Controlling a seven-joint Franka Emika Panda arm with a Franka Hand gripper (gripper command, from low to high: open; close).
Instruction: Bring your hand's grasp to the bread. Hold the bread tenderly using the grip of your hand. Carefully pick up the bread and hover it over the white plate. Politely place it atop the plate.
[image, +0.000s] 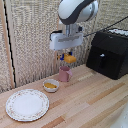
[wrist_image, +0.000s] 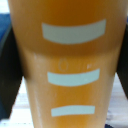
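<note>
The hand (image: 66, 56) holds the bread (image: 70, 58), unlettered.

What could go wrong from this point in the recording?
The bread hangs in the gripper high over the table, so a slip would drop it far.

It is above the pink cup and near the small bowl; lowering here could knock them.

The plate sits well off toward the exterior view's left, so a short carry would miss it.

Exterior frontal; wrist pressed against bread (wrist_image: 65, 65)
</note>
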